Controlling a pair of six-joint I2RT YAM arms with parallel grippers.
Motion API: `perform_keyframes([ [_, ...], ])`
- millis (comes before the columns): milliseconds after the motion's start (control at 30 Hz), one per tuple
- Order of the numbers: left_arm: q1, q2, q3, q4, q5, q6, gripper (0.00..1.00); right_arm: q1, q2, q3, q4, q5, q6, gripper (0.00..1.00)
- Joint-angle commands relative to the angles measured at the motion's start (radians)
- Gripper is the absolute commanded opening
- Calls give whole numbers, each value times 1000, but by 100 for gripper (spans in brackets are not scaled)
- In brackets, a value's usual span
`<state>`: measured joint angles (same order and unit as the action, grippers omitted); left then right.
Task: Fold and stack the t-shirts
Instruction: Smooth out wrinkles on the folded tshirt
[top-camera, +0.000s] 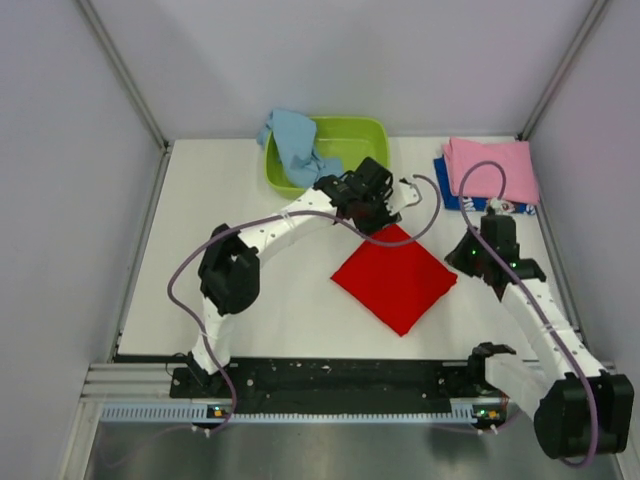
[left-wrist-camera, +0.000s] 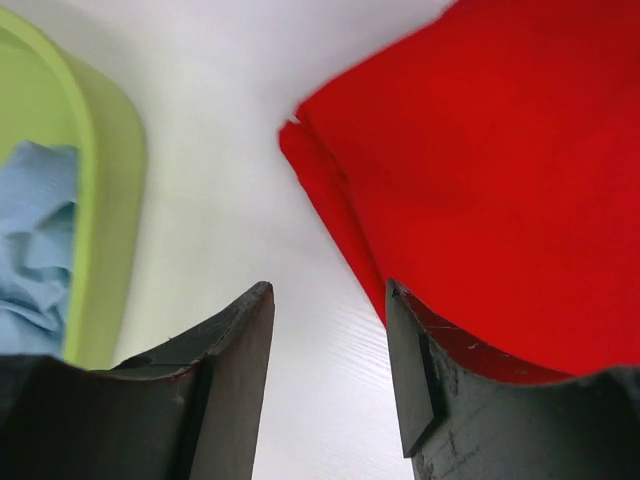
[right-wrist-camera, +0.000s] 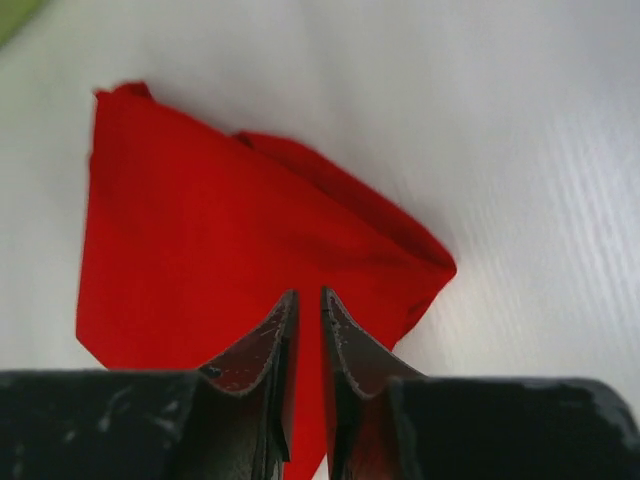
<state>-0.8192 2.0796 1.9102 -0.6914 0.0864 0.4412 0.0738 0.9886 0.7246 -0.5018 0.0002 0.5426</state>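
A bright red t-shirt (top-camera: 395, 277) lies folded into a square on the white table, plain side up. My left gripper (top-camera: 372, 208) hovers at its far corner, open and empty; in the left wrist view (left-wrist-camera: 330, 300) bare table shows between the jaws, and the red shirt (left-wrist-camera: 500, 180) lies just to their right. My right gripper (top-camera: 468, 256) is at the shirt's right corner. In the right wrist view (right-wrist-camera: 309, 295) its jaws are almost together over the red shirt (right-wrist-camera: 200, 240), holding nothing. A pink t-shirt (top-camera: 490, 168) lies folded on a dark blue one (top-camera: 497, 206) at the back right.
A lime green basin (top-camera: 350, 135) stands at the back centre, with a light blue t-shirt (top-camera: 295, 140) draped over its left rim. Both show in the left wrist view, the basin (left-wrist-camera: 105, 200) and the blue cloth (left-wrist-camera: 35, 240). Grey walls enclose the table.
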Motion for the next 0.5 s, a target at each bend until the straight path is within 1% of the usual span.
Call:
perform_keyframes([
  [0, 2, -12, -135, -62, 30, -18, 52, 29, 7, -200, 44, -125, 167, 13],
  [67, 3, -4, -180, -83, 22, -24, 50, 23, 47, -228, 98, -108, 168, 12],
  [167, 5, -22, -270, -83, 45, -45, 49, -6, 142, -183, 150, -89, 128, 11],
  [300, 3, -84, -387, -54, 76, -76, 49, -23, 299, -76, 210, -60, 41, 10],
  [400, 5, -134, -450, -53, 114, -96, 49, -23, 435, 50, 207, -68, -25, 10],
  [467, 5, -173, -483, -60, 141, -98, 49, -23, 491, 123, 194, -72, -52, 12],
])
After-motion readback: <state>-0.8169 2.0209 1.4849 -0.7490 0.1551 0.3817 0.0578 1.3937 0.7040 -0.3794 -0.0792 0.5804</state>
